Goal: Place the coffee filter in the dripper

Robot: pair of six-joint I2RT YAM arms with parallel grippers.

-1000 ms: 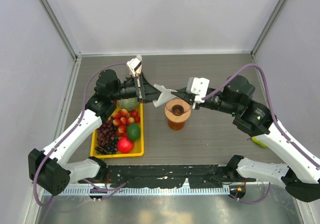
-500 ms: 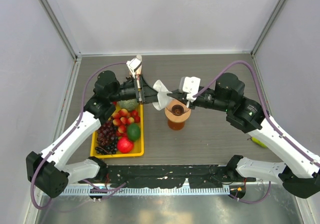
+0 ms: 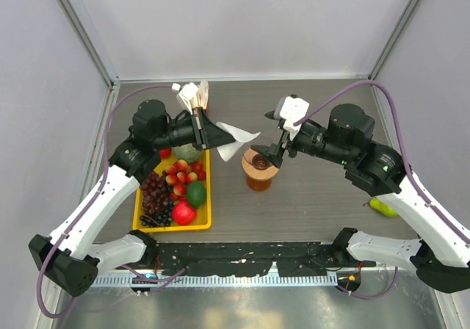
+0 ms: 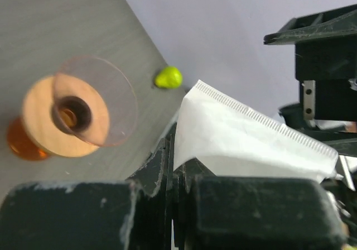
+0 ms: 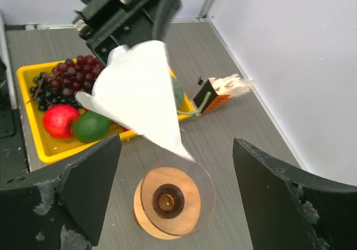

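Near dripper (image 3: 261, 161), right gripper (image 3: 270, 155) released coffee filter (image 3: 235, 139)

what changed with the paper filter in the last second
The right gripper let go of the filter and drew back to the right, jaws open. The left gripper, shut on it, now holds it alone, tip toward the dripper. Dripper and fruit tray stayed put.
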